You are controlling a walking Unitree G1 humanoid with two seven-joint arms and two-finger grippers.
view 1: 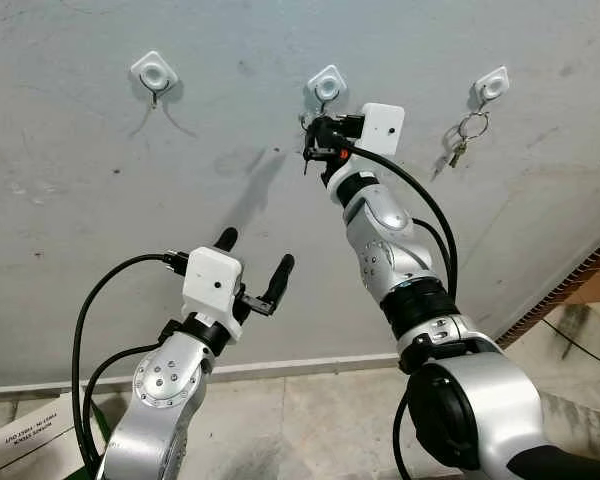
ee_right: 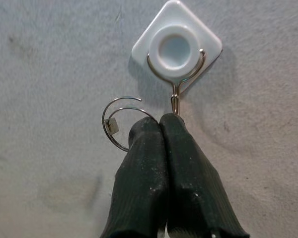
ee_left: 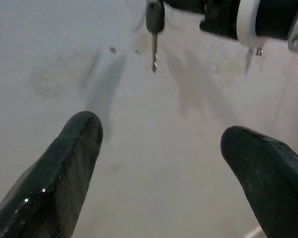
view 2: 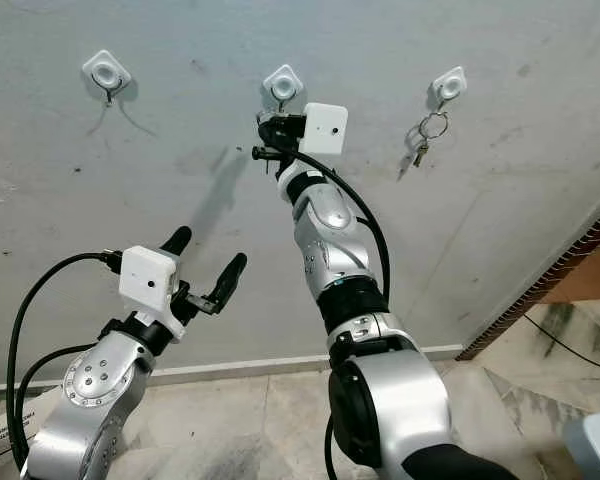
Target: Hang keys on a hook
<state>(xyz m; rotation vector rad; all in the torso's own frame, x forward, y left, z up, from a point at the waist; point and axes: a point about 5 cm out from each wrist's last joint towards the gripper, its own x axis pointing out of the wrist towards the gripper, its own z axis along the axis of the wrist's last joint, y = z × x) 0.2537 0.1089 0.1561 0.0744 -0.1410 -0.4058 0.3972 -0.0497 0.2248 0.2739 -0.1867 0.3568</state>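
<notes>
Three white diamond-shaped hooks are fixed on the grey wall. My right gripper point(ee_right: 160, 123) is raised to the middle hook point(ee_right: 176, 47), its tips just under the wire hook and shut on a key ring point(ee_right: 114, 124) that sticks out beside them. A dark-headed key point(ee_left: 154, 25) dangles below that gripper. My left gripper point(view 1: 256, 250) is lower and left of it, open and holding nothing, pointing at the bare wall. The left hook point(view 1: 154, 75) is bare.
Another set of keys point(view 1: 460, 140) hangs on the right hook point(view 1: 491, 86). A pale baseboard point(view 1: 310, 365) meets a tiled floor. A cardboard box point(view 1: 20, 450) lies at the lower left. A brick-edged opening point(view 1: 570, 285) is at the right.
</notes>
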